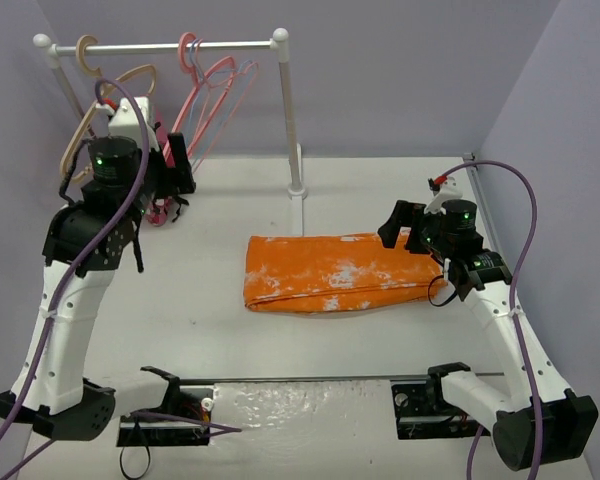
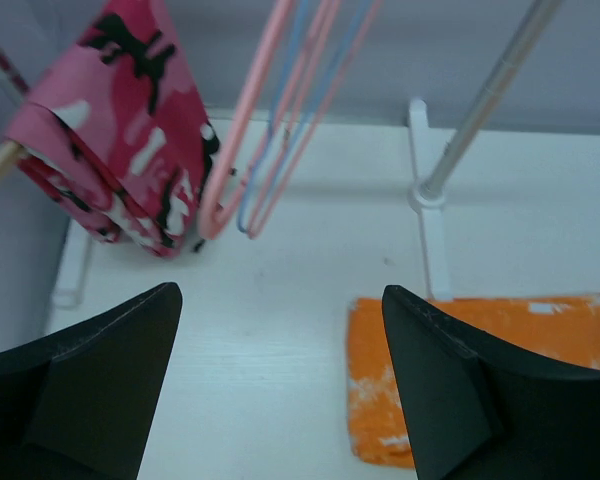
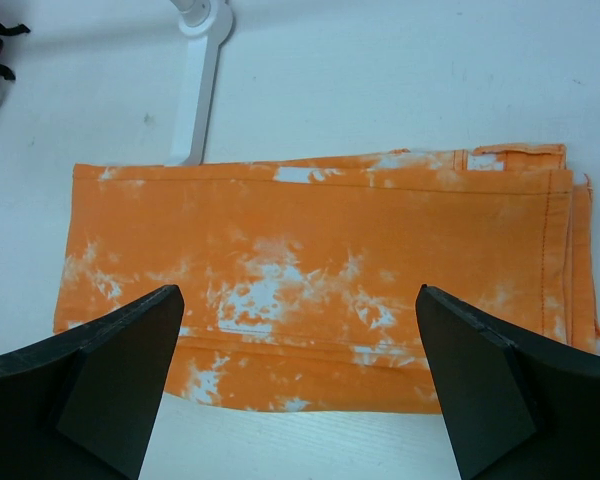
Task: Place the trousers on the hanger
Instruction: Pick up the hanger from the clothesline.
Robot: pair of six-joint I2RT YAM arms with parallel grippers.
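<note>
The orange tie-dye trousers (image 1: 330, 272) lie folded flat on the table right of centre; they also show in the right wrist view (image 3: 320, 250) and at the lower right of the left wrist view (image 2: 375, 400). The salmon-pink hanger (image 1: 188, 50) hangs by its hook on the rail; its thick arm shows in the left wrist view (image 2: 245, 130). My left gripper (image 1: 180, 165) is open and empty, raised near the rack, short of the hanger (image 2: 280, 380). My right gripper (image 1: 405, 232) is open and empty above the trousers' right end (image 3: 300, 390).
A white rack with post (image 1: 290, 120) and foot (image 3: 205, 60) stands behind the trousers. A beige hanger (image 1: 90, 55) holds a pink-and-red patterned garment (image 2: 120, 130). Thin pink and blue wire hangers (image 2: 305, 110) hang beside the salmon one. Walls close in left, back and right.
</note>
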